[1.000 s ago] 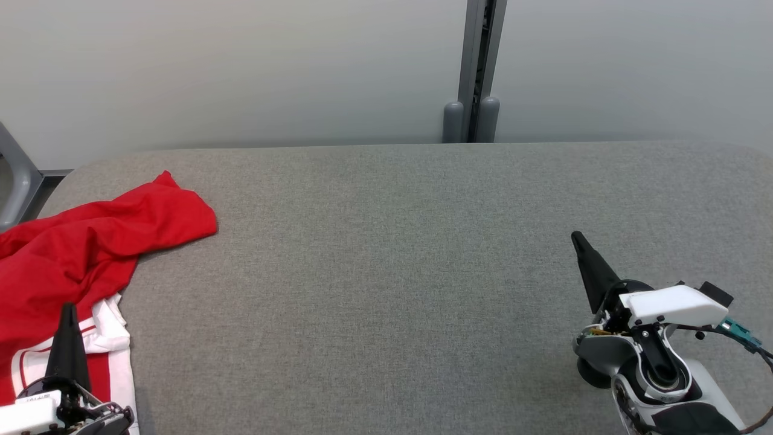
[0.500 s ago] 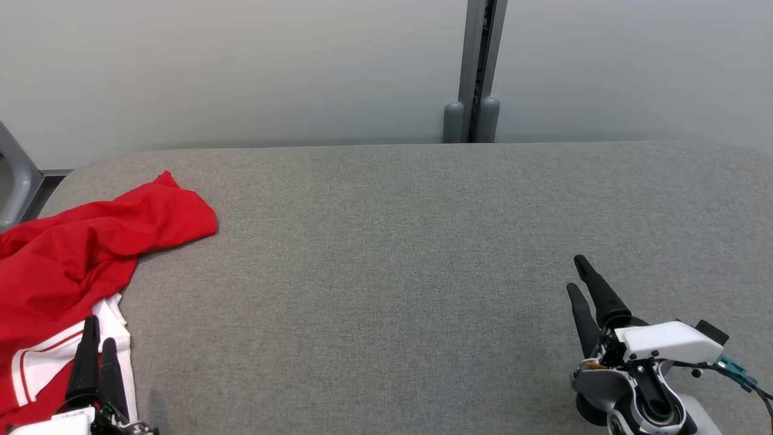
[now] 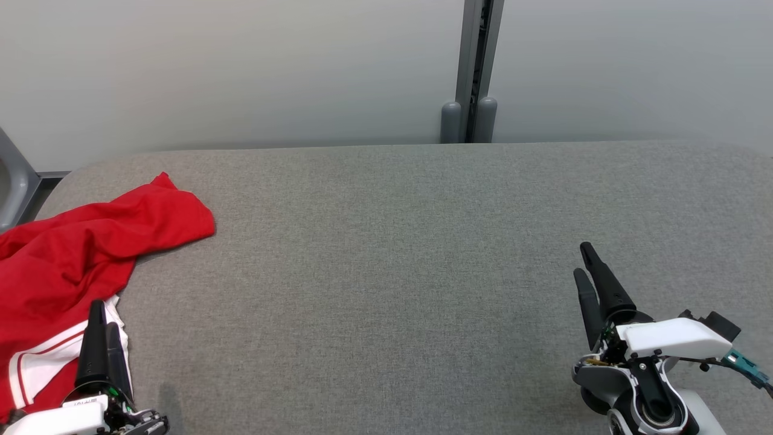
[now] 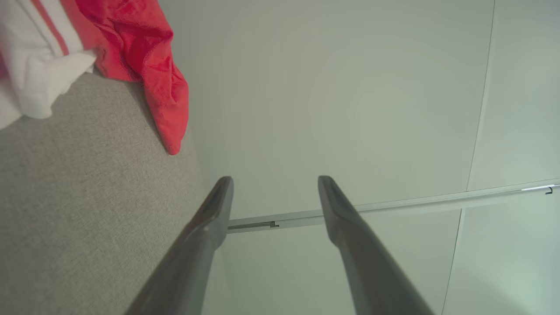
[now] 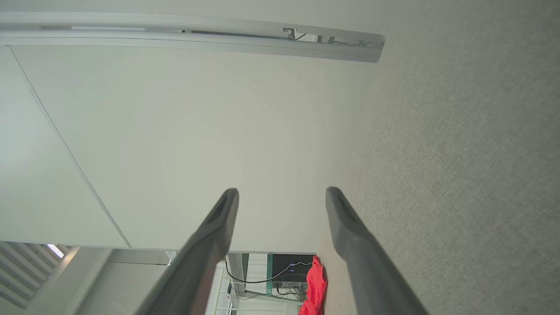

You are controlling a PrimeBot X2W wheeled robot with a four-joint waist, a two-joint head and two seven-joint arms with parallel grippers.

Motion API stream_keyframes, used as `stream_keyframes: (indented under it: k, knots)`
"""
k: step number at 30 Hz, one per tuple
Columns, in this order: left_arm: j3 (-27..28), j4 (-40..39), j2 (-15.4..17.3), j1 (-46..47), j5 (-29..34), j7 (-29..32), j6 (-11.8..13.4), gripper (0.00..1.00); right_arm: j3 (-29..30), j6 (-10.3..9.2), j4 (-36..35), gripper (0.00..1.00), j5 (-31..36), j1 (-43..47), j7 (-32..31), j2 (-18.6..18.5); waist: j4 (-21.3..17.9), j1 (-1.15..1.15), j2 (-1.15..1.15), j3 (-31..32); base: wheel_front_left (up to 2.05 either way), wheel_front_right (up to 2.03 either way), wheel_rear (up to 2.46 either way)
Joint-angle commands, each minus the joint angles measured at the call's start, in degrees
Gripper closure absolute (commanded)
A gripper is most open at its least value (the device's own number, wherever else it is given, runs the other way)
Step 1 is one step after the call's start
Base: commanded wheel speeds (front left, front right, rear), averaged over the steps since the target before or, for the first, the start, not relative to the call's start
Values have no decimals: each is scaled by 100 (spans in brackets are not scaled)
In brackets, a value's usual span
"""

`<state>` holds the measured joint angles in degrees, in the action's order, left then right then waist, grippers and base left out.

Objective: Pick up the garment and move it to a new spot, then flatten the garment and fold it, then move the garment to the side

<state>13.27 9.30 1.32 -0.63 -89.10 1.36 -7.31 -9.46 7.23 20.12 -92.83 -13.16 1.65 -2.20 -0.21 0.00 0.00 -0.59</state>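
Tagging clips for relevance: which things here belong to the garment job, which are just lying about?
Job: crumpled red garment with white trim; grey fabric-covered table; open left gripper; open right gripper.
Lying about: upright grey metal post behind the table; pale wall panels.

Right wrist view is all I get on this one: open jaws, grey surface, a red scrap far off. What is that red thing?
Observer: A crumpled red garment at the left end of the grey table; the head view also shows a white part with red stripes.
Operator: Is the other arm holding it?
Observer: No. The left gripper has its jaws apart with nothing between them.
Operator: Where is it relative to the cloth?
Observer: In the head view it sits at the garment's near edge, by the white part; whether it touches, I cannot tell.
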Motion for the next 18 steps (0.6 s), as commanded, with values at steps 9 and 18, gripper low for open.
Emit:
stream_keyframes:
  k: [9, 18]
  knots:
    - [-222, -286, 98, 237, 556, -258, -15, 0, 129, 24, -399, 0, 722, 3, 230, -46, -41, 0, 0, 13, 0, 0, 0]
    - [-253, -418, 110, 266, 1066, -433, -17, 0, 180, 26, -600, 0, 1594, 76, 373, -51, -76, 0, 0, 5, 0, 0, 0]
